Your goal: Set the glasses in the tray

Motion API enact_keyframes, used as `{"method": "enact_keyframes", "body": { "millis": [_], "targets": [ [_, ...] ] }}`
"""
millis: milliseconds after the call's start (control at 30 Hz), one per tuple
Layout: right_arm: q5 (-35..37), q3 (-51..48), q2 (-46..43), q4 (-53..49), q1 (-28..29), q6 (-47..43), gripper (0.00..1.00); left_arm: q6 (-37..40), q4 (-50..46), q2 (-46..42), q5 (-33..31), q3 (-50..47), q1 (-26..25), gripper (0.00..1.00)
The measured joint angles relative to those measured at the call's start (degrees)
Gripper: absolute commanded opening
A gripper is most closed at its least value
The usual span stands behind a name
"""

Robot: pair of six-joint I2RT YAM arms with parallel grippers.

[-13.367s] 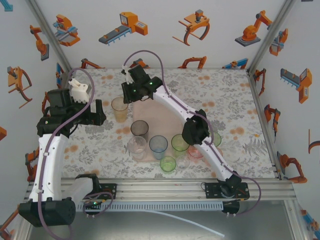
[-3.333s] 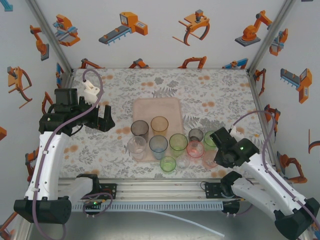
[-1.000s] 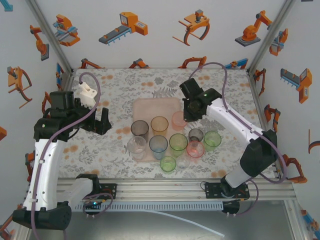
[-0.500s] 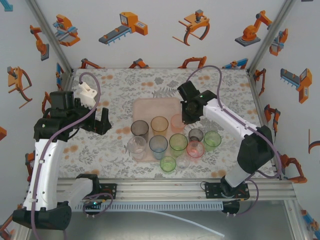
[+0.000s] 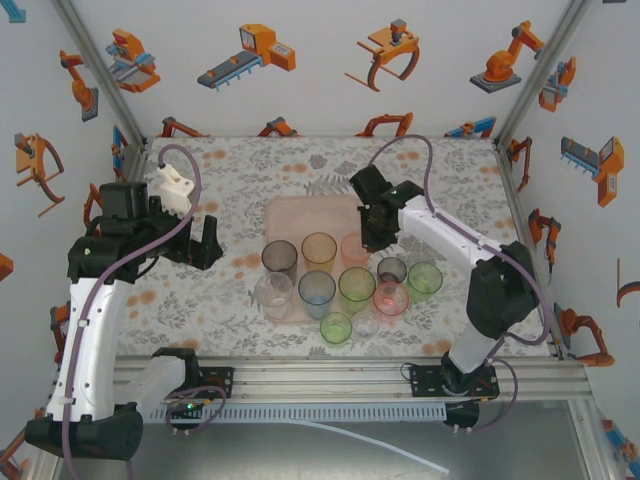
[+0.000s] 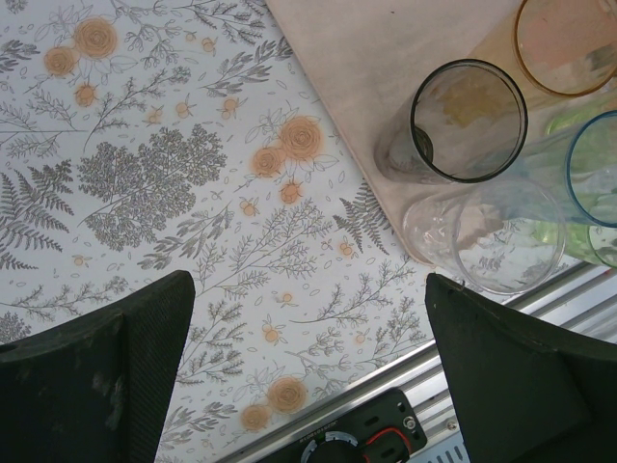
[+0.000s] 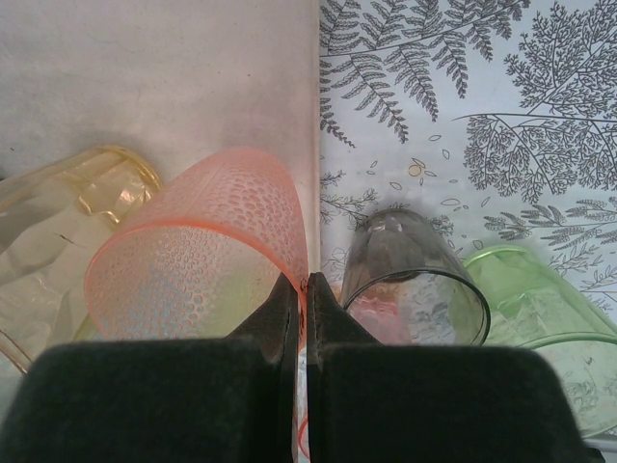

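The floral table [image 5: 450,180] carries the pink tray [image 5: 300,215] and several loose tumblers [image 5: 424,280].

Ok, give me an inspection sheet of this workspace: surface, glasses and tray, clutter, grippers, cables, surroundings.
Surface: floral tabletop.
Job's things: tray holds grey glass and orange glass; pink glass at its right edge; green glass off it, right.
Clutter: nothing seen.
Grippers: left gripper open over tabletop; right gripper shut on pink glass rim.
Cables: purple cables loop over both arms.
Surroundings: white walls with orange robot stickers.
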Motion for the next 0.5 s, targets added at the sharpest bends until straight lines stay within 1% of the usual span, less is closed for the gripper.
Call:
{"method": "enact_keyframes", "body": {
  "millis": [500],
  "targets": [
    [-0.3,-1.9,1.8,1.5,1.3,-0.9,0.00,0.0,0.0,0.4,0.0,-0.1,0.0,0.96]
  ]
}}
